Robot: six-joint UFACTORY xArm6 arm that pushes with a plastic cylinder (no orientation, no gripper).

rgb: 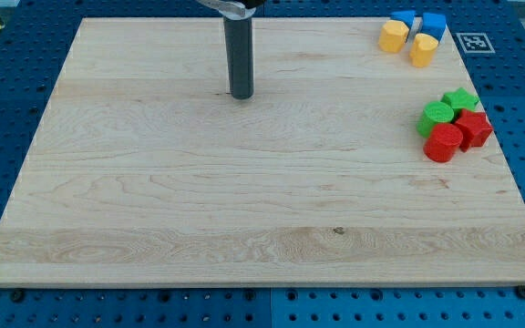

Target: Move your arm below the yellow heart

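The yellow heart (423,50) lies near the board's top right corner. It sits in a tight cluster with a yellow hexagon-like block (393,36) to its left and two blue blocks, one (404,20) and another (434,25), above it. My tip (241,95) rests on the board in the upper middle, far to the left of the yellow heart and a little lower in the view than it. The rod rises straight up out of the view's top.
A second cluster sits at the right edge: a green cylinder (437,117), a green star-like block (460,99), a red cylinder (443,143) and a red block (472,128). The wooden board (244,210) lies on a blue perforated table. A marker tag (472,41) is beyond the top right corner.
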